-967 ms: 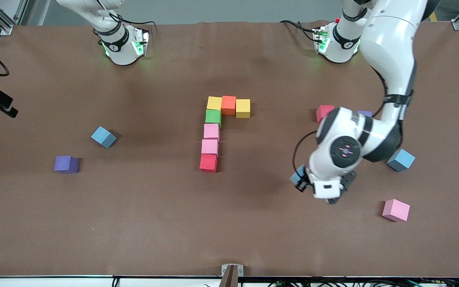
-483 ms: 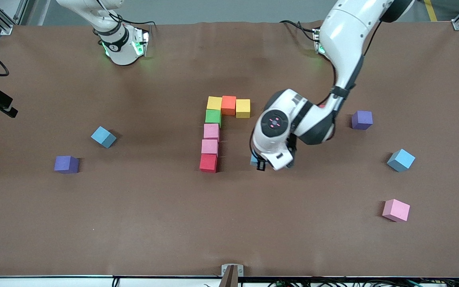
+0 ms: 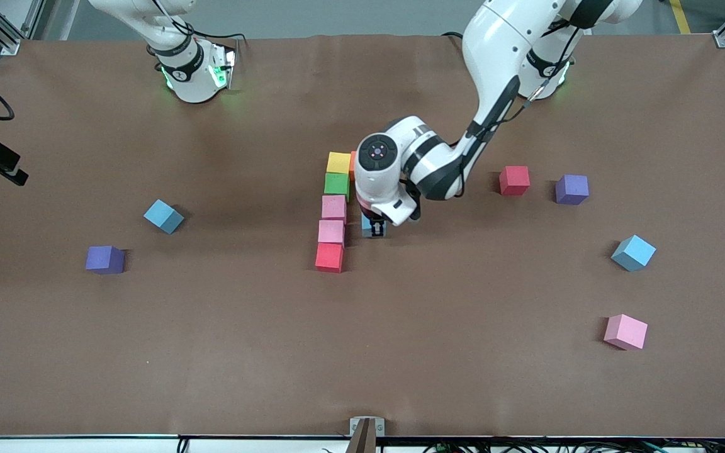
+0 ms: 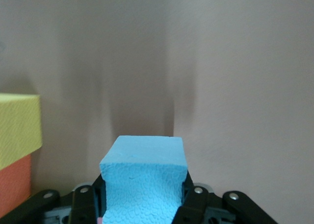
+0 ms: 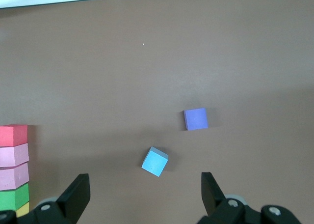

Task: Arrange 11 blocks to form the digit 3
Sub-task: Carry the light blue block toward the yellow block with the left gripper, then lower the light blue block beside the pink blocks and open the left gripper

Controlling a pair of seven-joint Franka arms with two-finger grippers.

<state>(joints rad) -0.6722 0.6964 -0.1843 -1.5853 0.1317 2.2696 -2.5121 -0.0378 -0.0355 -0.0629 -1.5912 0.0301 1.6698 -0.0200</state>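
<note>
Pinching a light blue block, our left gripper hung beside the pink blocks of the column; our right gripper waited, spread wide.

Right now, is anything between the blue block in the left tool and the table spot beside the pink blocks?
Nothing visible. The left tool is shut on the light blue block, just beside the pink blocks; the bare table shows around it.
</note>
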